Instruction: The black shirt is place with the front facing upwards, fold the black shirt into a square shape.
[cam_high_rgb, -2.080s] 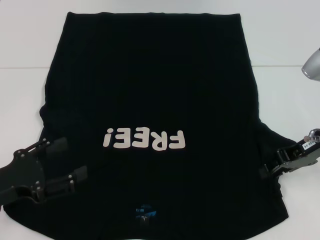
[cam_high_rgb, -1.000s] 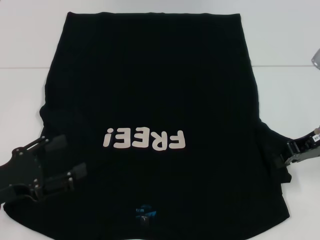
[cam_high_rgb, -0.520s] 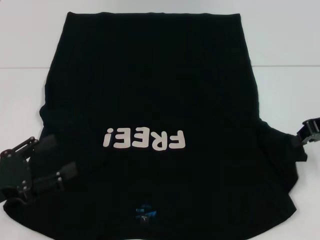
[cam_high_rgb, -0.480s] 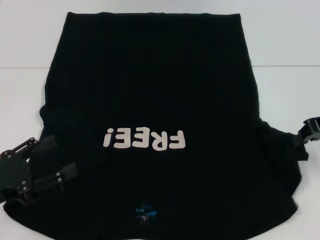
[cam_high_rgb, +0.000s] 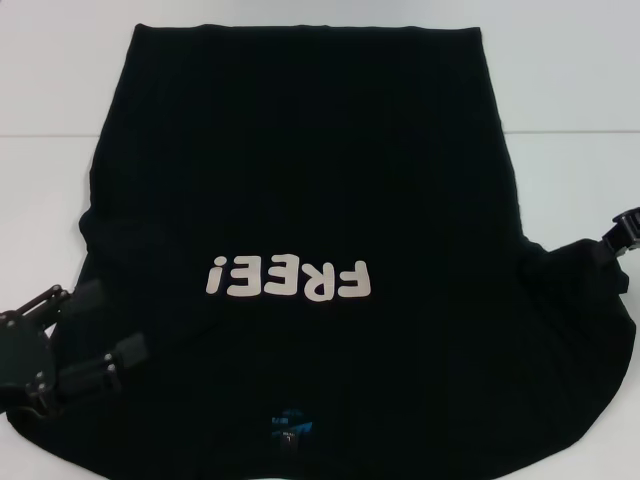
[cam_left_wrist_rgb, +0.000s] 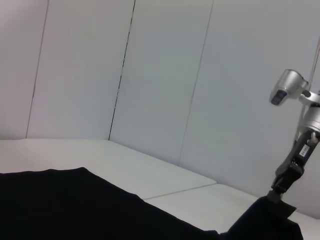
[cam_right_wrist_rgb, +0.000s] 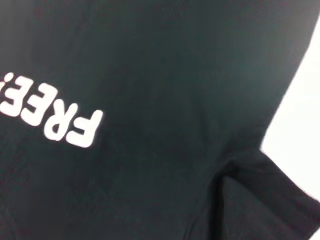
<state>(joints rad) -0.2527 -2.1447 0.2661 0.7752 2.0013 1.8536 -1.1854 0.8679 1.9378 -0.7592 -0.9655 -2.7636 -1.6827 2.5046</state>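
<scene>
Right gripper drawn outward, sleeve apparently clamped, black shirt reading "FREE!"

A smooth white desk fills the work area, its flat top crossed by a thin seam line running side to side. Behind it stands a pale grey-white wall of tall flat panels, split by narrow dark vertical joints, one darker than the rest. The light is soft and even, with no hard shadows.
</scene>
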